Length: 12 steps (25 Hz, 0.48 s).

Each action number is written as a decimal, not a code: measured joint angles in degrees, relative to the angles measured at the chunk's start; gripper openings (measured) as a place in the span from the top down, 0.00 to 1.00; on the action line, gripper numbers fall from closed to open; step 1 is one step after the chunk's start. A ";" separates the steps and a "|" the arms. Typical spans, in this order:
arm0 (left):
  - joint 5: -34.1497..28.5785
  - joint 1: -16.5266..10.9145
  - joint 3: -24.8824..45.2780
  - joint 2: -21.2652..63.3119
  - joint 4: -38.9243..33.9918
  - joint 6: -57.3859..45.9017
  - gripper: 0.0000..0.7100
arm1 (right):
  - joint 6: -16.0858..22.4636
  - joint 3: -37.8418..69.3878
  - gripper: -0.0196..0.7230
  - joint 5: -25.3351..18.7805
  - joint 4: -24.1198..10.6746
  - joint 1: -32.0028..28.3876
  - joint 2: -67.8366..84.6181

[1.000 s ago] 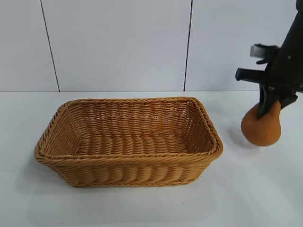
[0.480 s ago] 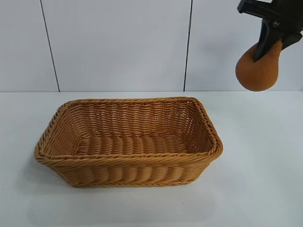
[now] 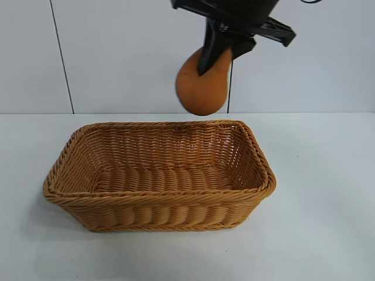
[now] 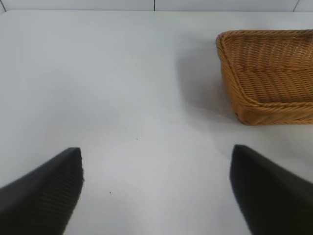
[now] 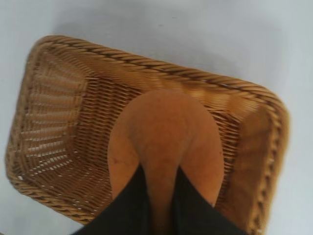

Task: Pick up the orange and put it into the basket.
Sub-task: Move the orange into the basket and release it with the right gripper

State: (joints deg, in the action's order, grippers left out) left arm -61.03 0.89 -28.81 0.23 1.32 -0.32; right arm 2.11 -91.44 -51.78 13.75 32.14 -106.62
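The orange [image 3: 200, 88], dull orange and pear-shaped, hangs high above the back of the woven basket [image 3: 64, 158]. My right gripper [image 3: 214, 55] is shut on its knob from above. In the right wrist view the orange [image 5: 164, 132] hangs over the basket's inside [image 5: 54, 132], and the black fingers [image 5: 132, 205] pinch its neck. My left gripper [image 4: 156, 191] is open and empty over bare table, with the basket [image 4: 234, 73] off to one side. The left arm does not show in the exterior view.
The white table [image 3: 322, 222] stretches round the basket. A white panelled wall [image 3: 117, 58] stands behind it.
My right gripper has lifted the orange off the table at the right and carried it up and to the left, to above the basket.
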 joint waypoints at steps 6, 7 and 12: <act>0.00 0.00 0.00 0.00 0.00 0.00 0.18 | 0.68 0.00 0.95 4.05 -0.65 4.41 -7.24; 0.00 0.00 0.00 0.00 0.00 0.00 0.18 | 0.80 0.00 0.95 4.80 -0.74 4.41 -8.56; 0.00 0.00 0.00 0.00 0.00 0.00 0.18 | 0.84 -0.05 0.95 6.89 -1.72 4.41 -15.30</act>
State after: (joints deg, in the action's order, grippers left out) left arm -61.03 0.89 -28.81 0.23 1.32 -0.32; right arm 2.95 -91.49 -44.89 12.03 36.54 -121.92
